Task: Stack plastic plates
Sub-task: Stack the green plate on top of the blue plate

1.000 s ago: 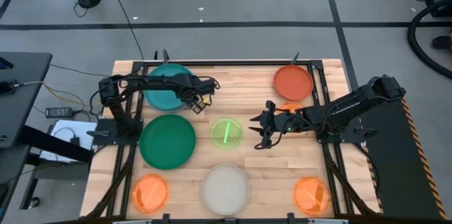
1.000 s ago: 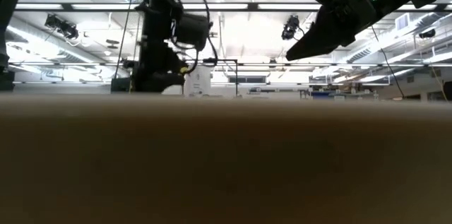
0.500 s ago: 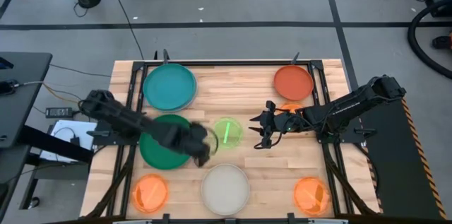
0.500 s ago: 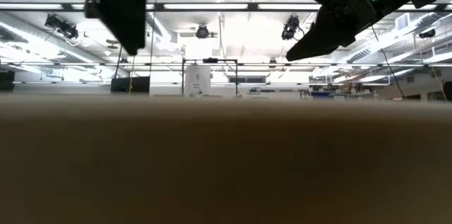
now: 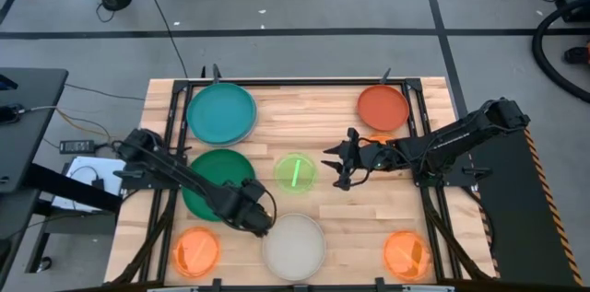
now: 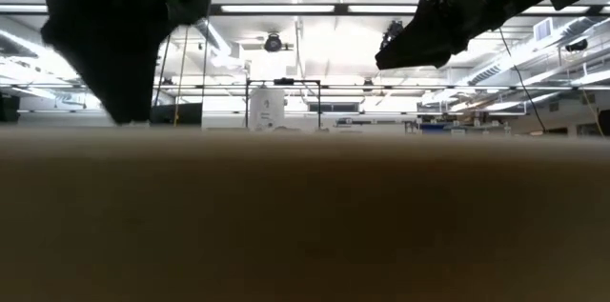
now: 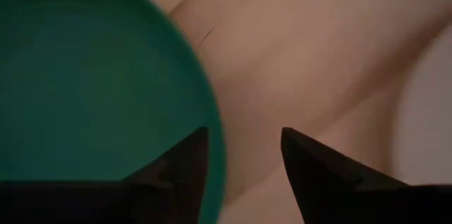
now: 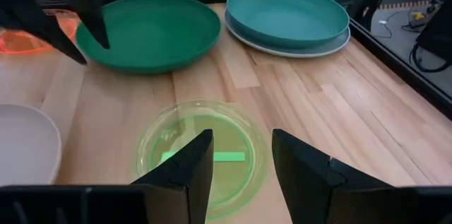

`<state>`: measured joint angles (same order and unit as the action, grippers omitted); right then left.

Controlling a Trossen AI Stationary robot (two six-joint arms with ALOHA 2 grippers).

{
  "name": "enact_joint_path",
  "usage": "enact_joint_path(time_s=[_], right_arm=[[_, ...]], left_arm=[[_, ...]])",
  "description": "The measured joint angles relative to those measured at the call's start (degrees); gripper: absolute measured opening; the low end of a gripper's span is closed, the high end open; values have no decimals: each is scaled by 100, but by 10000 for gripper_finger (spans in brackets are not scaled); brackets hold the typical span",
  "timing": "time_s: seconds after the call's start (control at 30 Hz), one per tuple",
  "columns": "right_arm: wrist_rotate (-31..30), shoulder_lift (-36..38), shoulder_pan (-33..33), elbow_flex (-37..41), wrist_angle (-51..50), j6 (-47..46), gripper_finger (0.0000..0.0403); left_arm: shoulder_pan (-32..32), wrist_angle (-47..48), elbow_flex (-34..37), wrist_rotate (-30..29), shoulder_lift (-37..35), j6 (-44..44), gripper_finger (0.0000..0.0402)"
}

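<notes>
The left gripper (image 5: 258,219) is down low at the near edge of the dark-green plate (image 5: 215,178), its fingers (image 7: 182,167) parted a little and straddling that plate's rim, one finger over the green, the other over bare wood. Whether they actually touch the rim I cannot tell. The cream plate (image 5: 294,245) lies just beside it, toward the front.

The right gripper (image 5: 339,159) hangs above the table near the middle, fingers (image 8: 185,171) apart and holding nothing, with the small neon-green plate (image 5: 296,172) right in front of it.

Counting round the table (image 5: 323,112): one teal plate (image 5: 221,112) at the back left, sitting on a light-blue plate (image 5: 252,132) whose edge just peeks out beneath it; one dark-green; one cream; one red-orange plate (image 5: 383,106) at the back right; one neon-green. Of the small orange plates I see three: one at the front left (image 5: 196,250), one at the front right (image 5: 407,253), and one mostly hidden under the right arm (image 5: 379,140), just in front of the red-orange one.

From table height, both arms show only as dark shapes against the lit room.
</notes>
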<state>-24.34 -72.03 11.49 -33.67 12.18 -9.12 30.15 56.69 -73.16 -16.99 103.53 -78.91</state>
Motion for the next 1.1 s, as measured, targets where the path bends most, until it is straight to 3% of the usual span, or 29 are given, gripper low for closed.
enact_joint_path(time_s=[0.27,0.6,0.7,0.87,1.1], right_arm=[[67,0,26,0,0,-343,155],[302,0,361,0,-72,-590,155],[302,0,448,0,-94,-614,155],[301,0,531,0,-130,-636,155],[299,0,564,0,-204,-636,155]], left_arm=[[-17,152,54,49,453,-111,182],[-17,301,53,479,907,-144,124],[-4,300,27,492,871,-139,99],[32,415,-71,873,827,69,21],[315,783,-914,1075,812,4,17]])
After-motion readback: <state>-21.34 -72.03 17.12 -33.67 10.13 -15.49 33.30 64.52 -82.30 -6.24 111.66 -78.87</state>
